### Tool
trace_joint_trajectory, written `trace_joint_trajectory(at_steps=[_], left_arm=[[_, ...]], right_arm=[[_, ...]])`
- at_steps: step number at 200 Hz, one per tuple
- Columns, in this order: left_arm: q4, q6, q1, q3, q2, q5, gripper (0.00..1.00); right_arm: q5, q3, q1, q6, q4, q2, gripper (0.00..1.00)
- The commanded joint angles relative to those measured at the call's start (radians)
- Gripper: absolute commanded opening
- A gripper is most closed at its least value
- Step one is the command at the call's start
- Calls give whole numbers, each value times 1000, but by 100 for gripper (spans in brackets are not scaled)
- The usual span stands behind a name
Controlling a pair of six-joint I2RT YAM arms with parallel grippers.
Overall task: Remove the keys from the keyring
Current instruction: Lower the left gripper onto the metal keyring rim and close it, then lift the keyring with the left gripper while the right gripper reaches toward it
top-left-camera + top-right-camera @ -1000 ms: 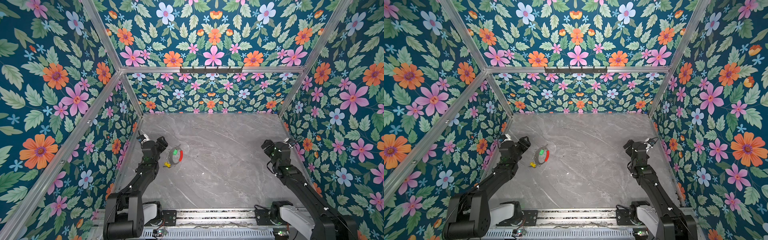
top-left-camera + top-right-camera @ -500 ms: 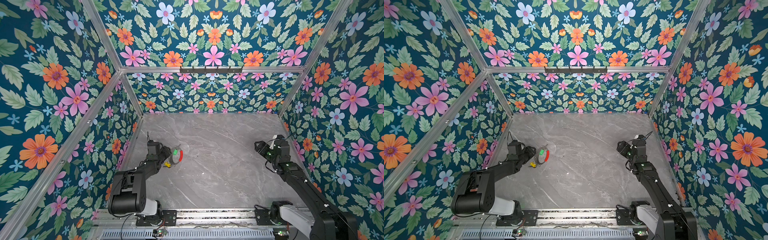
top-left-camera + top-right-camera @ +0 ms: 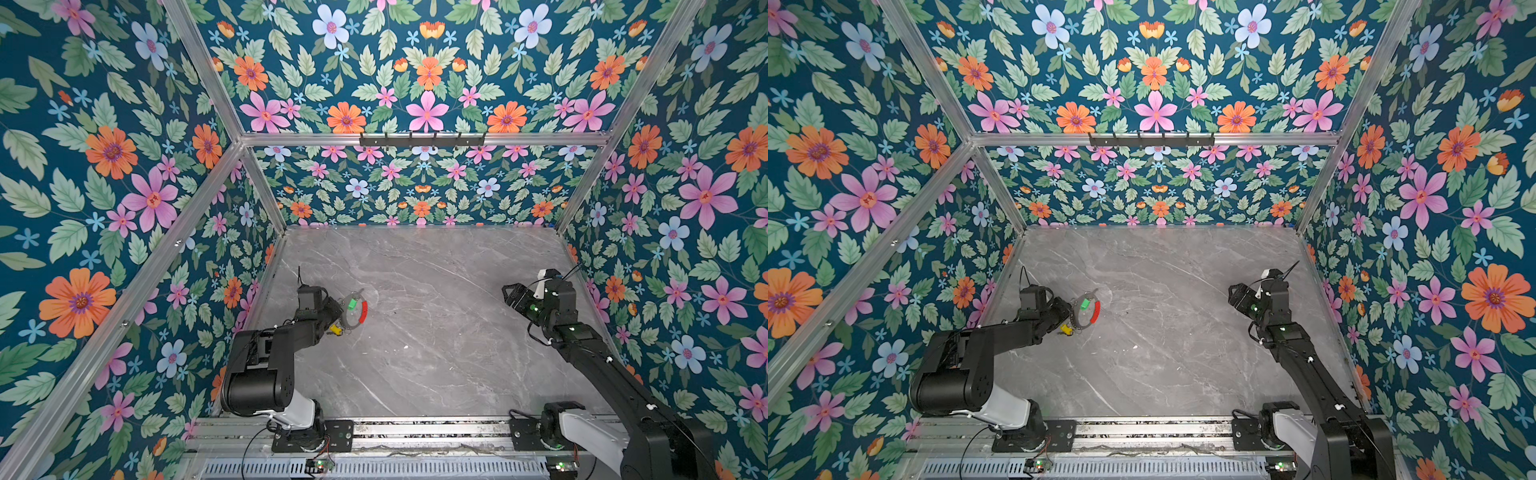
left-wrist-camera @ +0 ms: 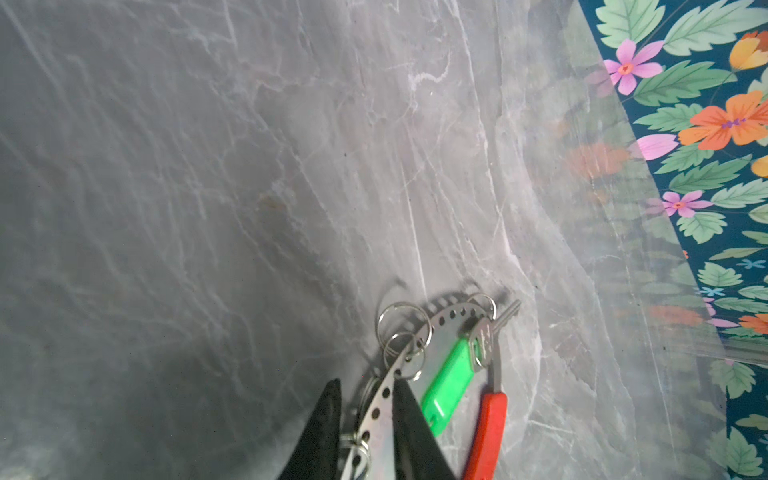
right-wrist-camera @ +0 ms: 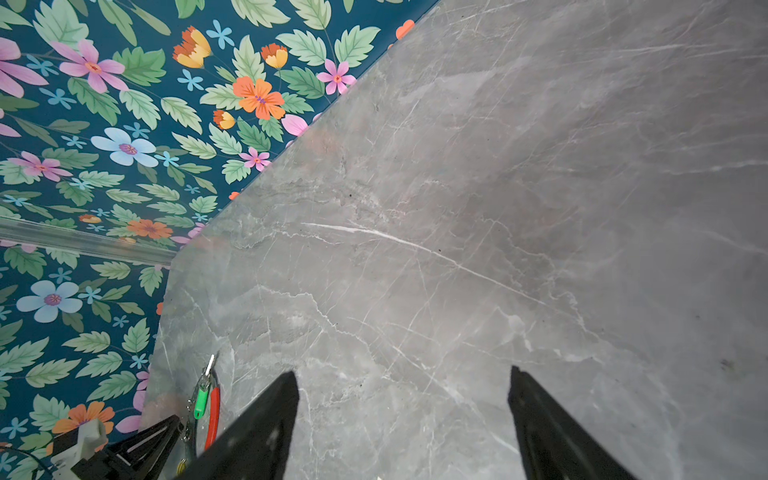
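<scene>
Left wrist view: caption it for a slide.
Left gripper straddling the perforated keyring on the marble table, green-tagged key attached.

One keyring (image 4: 446, 314), one green-tagged key (image 4: 484, 347), one yellow-tagged key (image 3: 336, 331), two robot arms (image 3: 582, 345)

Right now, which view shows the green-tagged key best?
Left wrist: the green-tagged key is close and sharp, tag and blade clear. Both top views give only a green speck; the right wrist shows it small, distant.

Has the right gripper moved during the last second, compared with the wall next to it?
Yes. In both top views the right gripper has shifted away from the right wall, toward the middle of the table.
</scene>
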Motion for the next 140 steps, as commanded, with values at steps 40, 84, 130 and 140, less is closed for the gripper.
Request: trace_joint_trajectory(at_steps=[40,84,130,140], left_arm=[[91,8,0,-39,35,40,19],[138,-4,-2,-63,15,66,0],[220,-62,-5,-107,-64,139,0],[224,-71,-12,-117,-91,148,0]], right_arm=[[-7,8,0,-5,22,32,81],[-24,23,55,-33,20,48,78],[-65,-15,137,8,113,51,78],[-104,-22,143,23,140,54,78]])
